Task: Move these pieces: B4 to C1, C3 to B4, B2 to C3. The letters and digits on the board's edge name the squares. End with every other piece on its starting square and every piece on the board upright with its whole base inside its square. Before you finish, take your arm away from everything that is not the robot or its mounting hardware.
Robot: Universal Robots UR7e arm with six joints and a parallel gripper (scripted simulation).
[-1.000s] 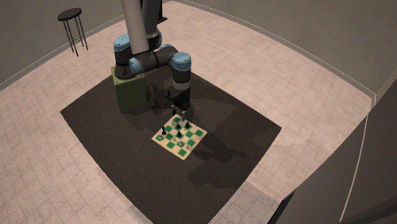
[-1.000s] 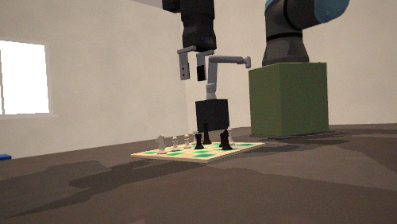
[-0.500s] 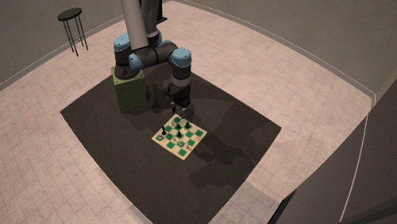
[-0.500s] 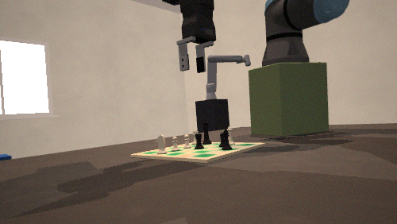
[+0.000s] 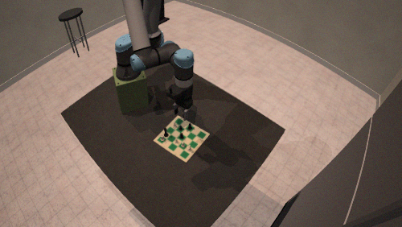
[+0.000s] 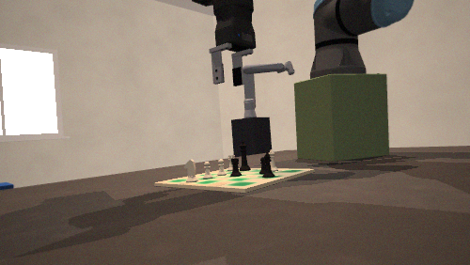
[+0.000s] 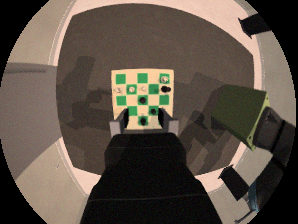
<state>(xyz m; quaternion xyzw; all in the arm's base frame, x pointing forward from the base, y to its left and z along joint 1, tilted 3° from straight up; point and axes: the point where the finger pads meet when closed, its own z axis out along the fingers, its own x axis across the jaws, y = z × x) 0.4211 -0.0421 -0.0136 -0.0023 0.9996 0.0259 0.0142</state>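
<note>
Plain beige walls (image 6: 141, 94), faintly mottled, meeting in a corner behind the work area. Window (image 6: 29, 94) at left in the exterior view, glaring white, a pale sill under it and a dark upright near its left edge. Floor (image 5: 60, 161) of pinkish tiles with thin grout lines; on it a large dark brown mat (image 5: 133, 161) (image 7: 150, 40), four-cornered, with soft-edged shadows across it. Round-topped dark stool (image 5: 71, 14) on thin legs, well apart from the mat. Small blue object (image 6: 6, 186) at the exterior view's left edge, cut off. Light warm, rather dim.
</note>
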